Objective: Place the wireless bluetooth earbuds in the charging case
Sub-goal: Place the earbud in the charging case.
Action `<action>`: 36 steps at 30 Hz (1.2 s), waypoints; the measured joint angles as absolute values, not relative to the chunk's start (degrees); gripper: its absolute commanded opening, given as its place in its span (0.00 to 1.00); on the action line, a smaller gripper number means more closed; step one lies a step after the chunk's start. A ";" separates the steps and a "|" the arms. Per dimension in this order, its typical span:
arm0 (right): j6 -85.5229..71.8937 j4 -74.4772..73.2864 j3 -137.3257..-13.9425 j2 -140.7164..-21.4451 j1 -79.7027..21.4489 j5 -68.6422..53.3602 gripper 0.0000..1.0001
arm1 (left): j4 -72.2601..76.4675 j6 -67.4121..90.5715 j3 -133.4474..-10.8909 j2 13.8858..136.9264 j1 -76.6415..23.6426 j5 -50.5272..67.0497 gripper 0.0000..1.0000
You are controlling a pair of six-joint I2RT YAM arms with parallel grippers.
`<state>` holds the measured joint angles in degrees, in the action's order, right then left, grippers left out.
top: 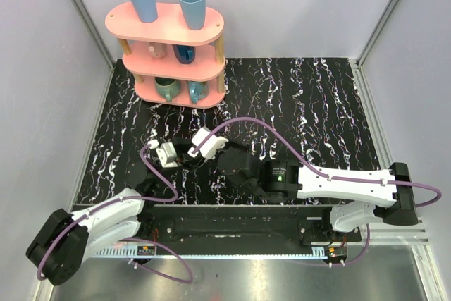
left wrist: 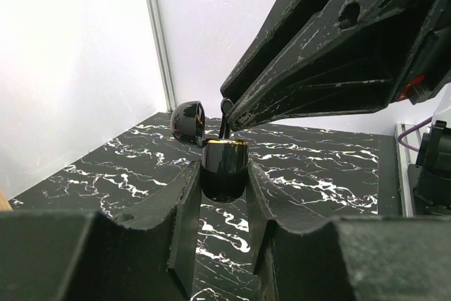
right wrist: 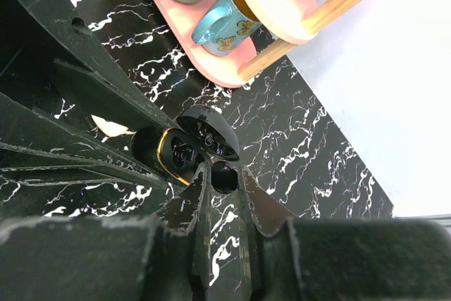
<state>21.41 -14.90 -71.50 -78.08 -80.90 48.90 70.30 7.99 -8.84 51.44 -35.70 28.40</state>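
My left gripper (left wrist: 224, 174) is shut on the lower half of the charging case (left wrist: 224, 163), a glossy black cup with a gold rim, held above the table. Its lid (left wrist: 188, 121) stands open behind. In the right wrist view the charging case (right wrist: 169, 153) lies open sideways, lid (right wrist: 209, 132) up. My right gripper (right wrist: 223, 173) is shut on a small glossy dark earbud (right wrist: 225, 179), right at the case's rim. From the left wrist the right fingers (left wrist: 317, 54) reach down from the upper right to the case mouth. Both grippers meet mid-table (top: 189, 151). No other earbud shows.
A pink three-tier rack (top: 169, 47) with blue cups on top and mugs on its shelves stands at the back left of the black marbled table (top: 317, 103). White walls enclose the table on three sides.
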 measured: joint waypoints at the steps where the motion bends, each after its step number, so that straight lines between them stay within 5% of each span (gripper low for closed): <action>1: 21.80 -14.76 -71.42 -78.00 -80.97 48.93 0.00 | 70.17 7.97 -8.84 51.24 -35.70 28.40 0.00; 36: 25.32 -14.28 -70.46 -79.96 -80.84 49.10 0.00 | 66.54 7.05 -8.91 49.06 -36.10 28.53 0.00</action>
